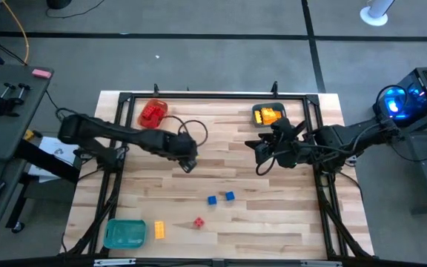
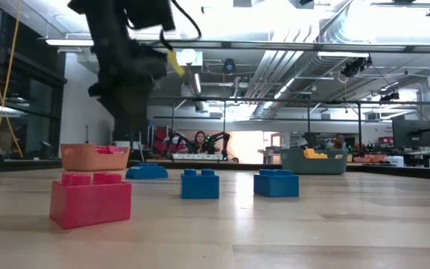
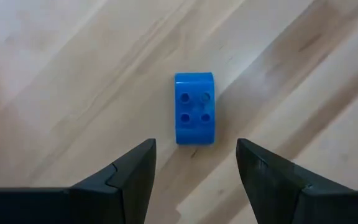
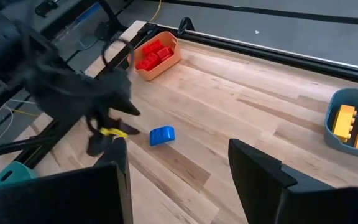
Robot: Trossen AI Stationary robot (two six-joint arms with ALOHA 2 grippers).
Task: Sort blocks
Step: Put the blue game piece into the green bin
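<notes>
My left gripper [image 3: 196,165] is open and hangs above a rounded blue block [image 3: 194,109] that lies studs-up on the wood ahead of its fingertips. The right wrist view shows this block [image 4: 162,135] beside the left arm; in the high view that gripper [image 1: 190,165] hides it. My right gripper [image 4: 179,168] is open and empty, waiting near the table's middle right [image 1: 260,157]. Toward the near edge lie two blue blocks [image 1: 211,199] [image 1: 230,196], a red block [image 1: 198,222] and a yellow block [image 1: 159,229].
An orange tray [image 1: 153,113] with red blocks stands at the far left. A blue-grey tray [image 1: 267,115] with yellow blocks stands at the far right. A green tray [image 1: 124,233] sits at the near left corner. A black frame [image 1: 213,96] edges the table.
</notes>
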